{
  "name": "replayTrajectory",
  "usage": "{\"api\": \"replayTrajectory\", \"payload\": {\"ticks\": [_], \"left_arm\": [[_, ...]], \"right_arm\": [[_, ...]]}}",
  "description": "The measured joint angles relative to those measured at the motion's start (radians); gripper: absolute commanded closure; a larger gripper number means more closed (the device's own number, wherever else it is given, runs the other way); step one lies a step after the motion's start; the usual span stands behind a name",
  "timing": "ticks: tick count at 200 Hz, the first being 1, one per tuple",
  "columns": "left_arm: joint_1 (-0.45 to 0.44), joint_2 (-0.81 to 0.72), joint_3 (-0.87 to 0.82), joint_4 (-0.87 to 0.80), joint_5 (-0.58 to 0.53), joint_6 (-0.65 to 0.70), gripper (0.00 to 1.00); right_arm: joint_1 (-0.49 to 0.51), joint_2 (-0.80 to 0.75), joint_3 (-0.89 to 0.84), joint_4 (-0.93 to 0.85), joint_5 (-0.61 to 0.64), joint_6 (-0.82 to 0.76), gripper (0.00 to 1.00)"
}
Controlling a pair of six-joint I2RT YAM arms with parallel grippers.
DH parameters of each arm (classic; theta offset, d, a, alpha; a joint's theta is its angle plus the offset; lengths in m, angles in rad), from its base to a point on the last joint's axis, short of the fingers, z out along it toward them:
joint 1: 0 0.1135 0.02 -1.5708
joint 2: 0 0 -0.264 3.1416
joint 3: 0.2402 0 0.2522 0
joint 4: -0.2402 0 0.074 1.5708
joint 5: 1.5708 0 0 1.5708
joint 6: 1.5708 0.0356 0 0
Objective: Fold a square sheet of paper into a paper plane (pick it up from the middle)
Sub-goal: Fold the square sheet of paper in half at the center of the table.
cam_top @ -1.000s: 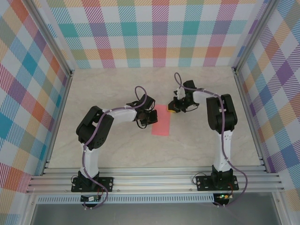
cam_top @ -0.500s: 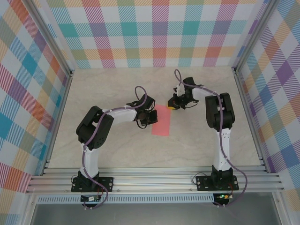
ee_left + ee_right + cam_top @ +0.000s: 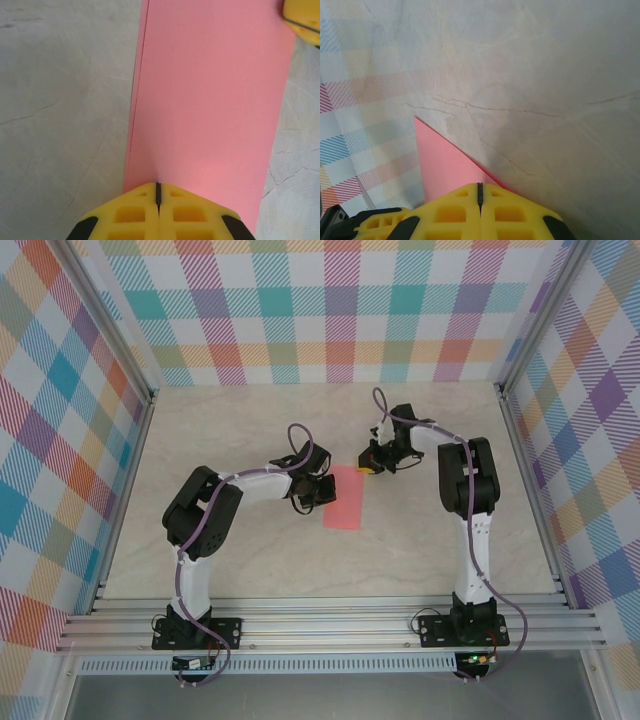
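The pale stone-patterned table [image 3: 250, 560] has one job going on, at its middle, with both arms bent inward over it. The square sheet of paper [image 3: 343, 502] lies flat there, and it looks like a long narrow strip, not a square. From the left wrist camera a doubled edge [image 3: 136, 100] runs down one long side, two layers one on the other, so I judge the first fold in half is made and is being pressed down.

The left gripper [image 3: 326, 490] sits at the middle of the strip's left side. Its yellow fingers are closed tight together, the tips over the paper's near edge. It seems to be pressing on the paper, not pinching it, though I cannot be sure. The right gripper [image 3: 370, 466] is at the far right corner, jaws likewise closed and with nothing between them that I can see, the pink corner poking out from under its tips.

No slanted nose folds show yet. The next move, I reckon, calls for one arm to pin the strip while the other lifts a corner.
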Motion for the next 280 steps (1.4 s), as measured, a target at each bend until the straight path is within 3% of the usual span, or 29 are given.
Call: {"api": "replayTrajectory", "payload": {"ticks": [233, 280], "left_arm": [[0.000, 0.000, 0.001, -0.003, 0.001, 0.000, 1.00], [0.000, 0.000, 0.001, -0.003, 0.001, 0.000, 1.00]], "right_arm": [[-0.007, 0.026, 0.035, -0.035, 0.030, -0.020, 0.97], [-0.004, -0.083, -0.065, -0.015, 0.039, -0.004, 0.95]]}}
